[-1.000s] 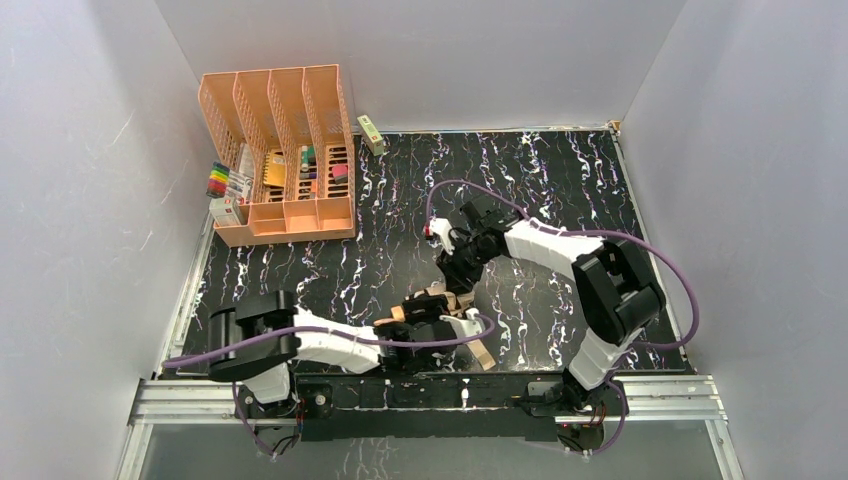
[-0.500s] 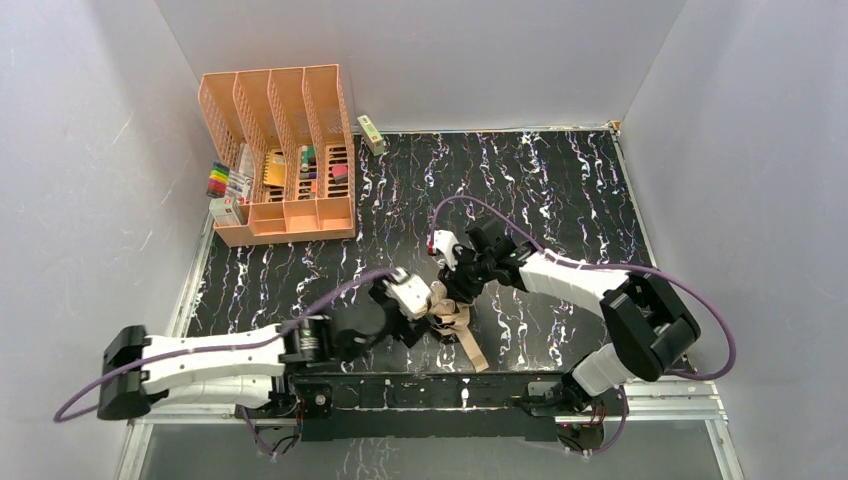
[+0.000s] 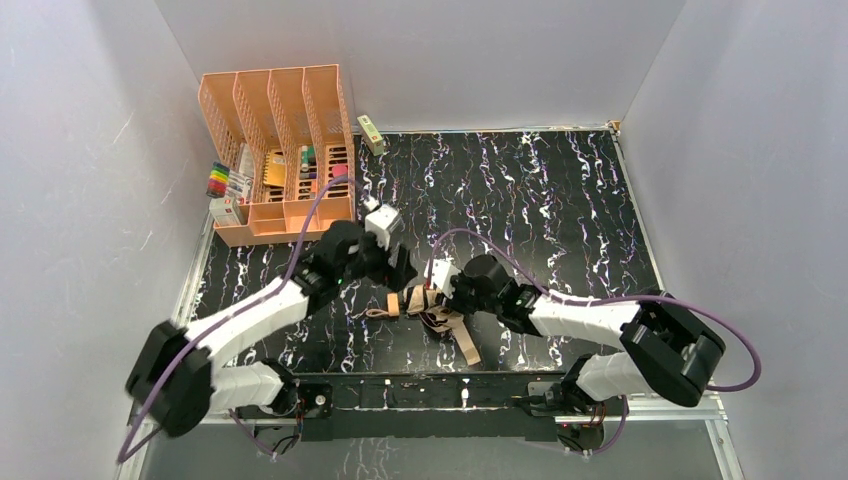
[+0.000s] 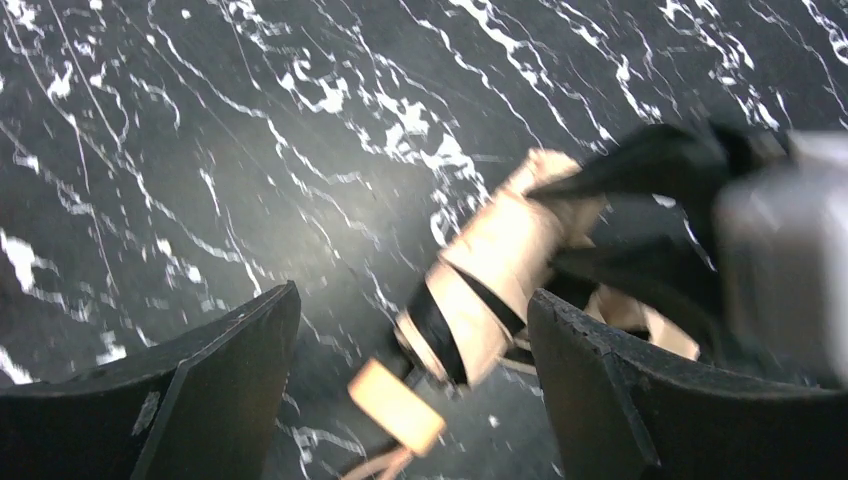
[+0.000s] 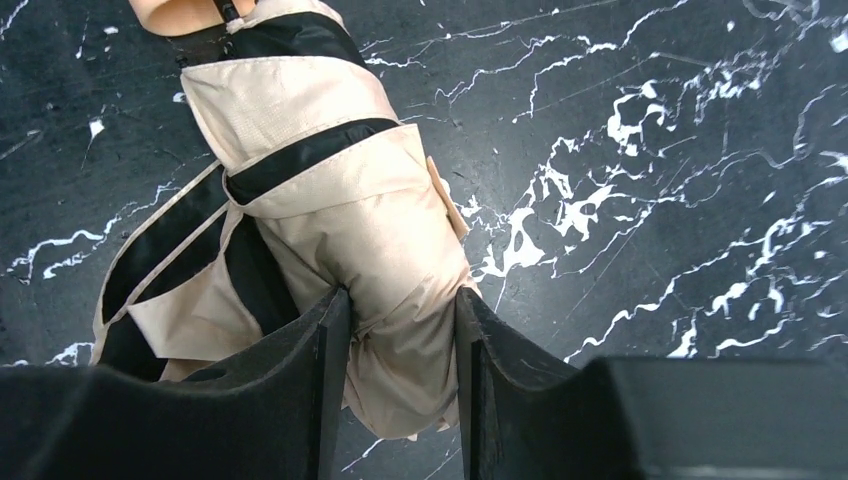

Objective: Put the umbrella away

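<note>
The umbrella (image 3: 432, 305) is a folded pale peach-tan bundle with black bands, lying near the table's front middle. My right gripper (image 3: 440, 296) is shut on its fabric body (image 5: 370, 230), with the fabric squeezed between the fingers (image 5: 330, 380). Its small tan handle (image 3: 393, 303) points left, and a strap trails toward the front edge (image 3: 470, 348). My left gripper (image 3: 398, 272) is open just above and left of the handle end. In the left wrist view the umbrella (image 4: 490, 270) and the handle (image 4: 396, 405) lie between my open fingers (image 4: 230, 370), untouched.
A peach-orange slotted desk organizer (image 3: 280, 150) holding pens and small items stands at the back left. Markers and a small box (image 3: 226, 190) lie beside it. A small green box (image 3: 371, 134) leans at the back wall. White walls close in on three sides.
My left arm swung from the front edge up and back, its gripper now over the handle end. My right gripper closed on the umbrella.
</note>
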Motion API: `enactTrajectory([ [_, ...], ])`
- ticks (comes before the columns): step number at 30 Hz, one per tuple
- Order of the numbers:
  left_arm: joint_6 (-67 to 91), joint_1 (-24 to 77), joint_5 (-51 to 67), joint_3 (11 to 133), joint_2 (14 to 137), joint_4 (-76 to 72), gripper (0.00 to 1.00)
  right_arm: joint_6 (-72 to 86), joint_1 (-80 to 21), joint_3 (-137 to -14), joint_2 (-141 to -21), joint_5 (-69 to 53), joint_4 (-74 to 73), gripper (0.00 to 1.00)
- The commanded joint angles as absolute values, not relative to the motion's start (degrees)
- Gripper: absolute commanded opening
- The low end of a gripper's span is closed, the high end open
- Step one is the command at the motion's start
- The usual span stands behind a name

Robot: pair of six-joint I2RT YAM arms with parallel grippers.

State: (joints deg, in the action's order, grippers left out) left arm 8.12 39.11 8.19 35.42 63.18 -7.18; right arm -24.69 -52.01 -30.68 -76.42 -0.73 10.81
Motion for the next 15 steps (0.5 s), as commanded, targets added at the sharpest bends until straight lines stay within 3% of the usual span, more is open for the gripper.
enactTrajectory([
  [1,5.6,34.0,21.9,43.3,74.0,-12.0,0.83,-31.9,-55.0,-21.9,-77.3,4.0,9.4,0.42],
  [15,-3.8,33.0,47.1,52.1,91.2,2.0,0.84,-36.3,-57.3,-18.7,-73.8,5.7,14.0,0.43],
])
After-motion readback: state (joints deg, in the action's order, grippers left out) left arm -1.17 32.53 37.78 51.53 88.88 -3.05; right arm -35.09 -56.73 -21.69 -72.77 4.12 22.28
